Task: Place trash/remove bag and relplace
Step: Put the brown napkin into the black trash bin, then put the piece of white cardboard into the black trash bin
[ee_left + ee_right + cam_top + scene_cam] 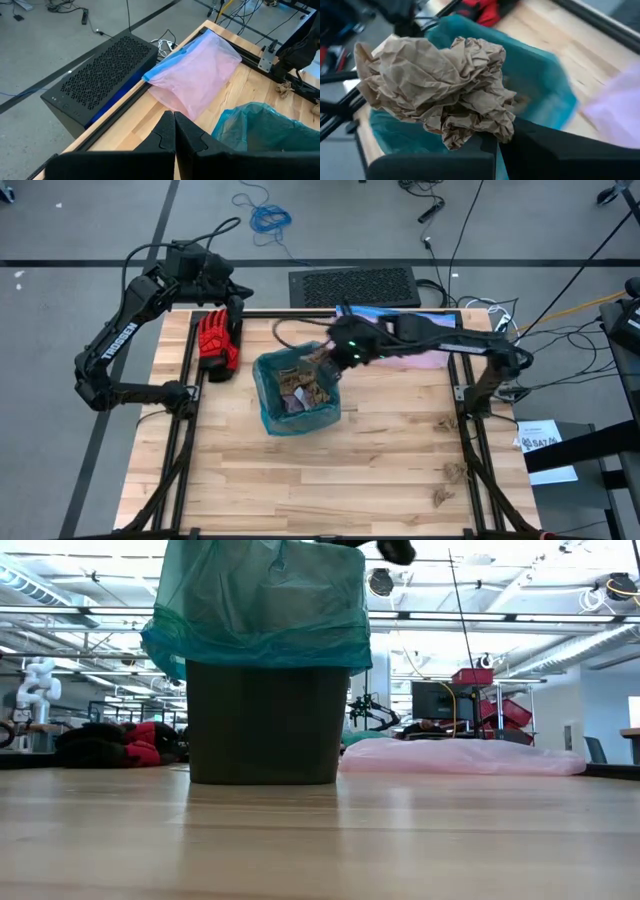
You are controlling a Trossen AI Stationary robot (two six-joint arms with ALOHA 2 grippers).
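A dark wastebasket (pixel 265 720) stands on the table, lined with the teal-green bag (pixel 297 408), whose top is folded over the rim (pixel 260 630). Paper scraps lie inside (pixel 300 392). My right gripper (pixel 328 356) hovers over the basket's far right rim, shut on a crumpled ball of brown paper (pixel 437 87). In the right wrist view the bag's opening (pixel 540 75) lies below the paper. My left gripper (pixel 236 305) waits shut (pixel 175 131) at the table's far left, above a red glove (pixel 216 340). My right gripper pinches the crumpled brown paper ball between its two fingers at the ball's lower edge (pixel 487 131). Most of the ball bulges out beyond the fingertips (pixel 485 145). It is lifted clear, above the open teal bag.
A pale pink translucent bag with a blue edge (pixel 195 70) lies on the table's far right part (pixel 425 358), under my right arm. Red and black gloves (pixel 135 745) rest far left. A black perforated case (pixel 355 286) sits beyond the far edge. The near half (pixel 320 480) is mostly bare wood, with crumpled brown paper pieces near its right edge.
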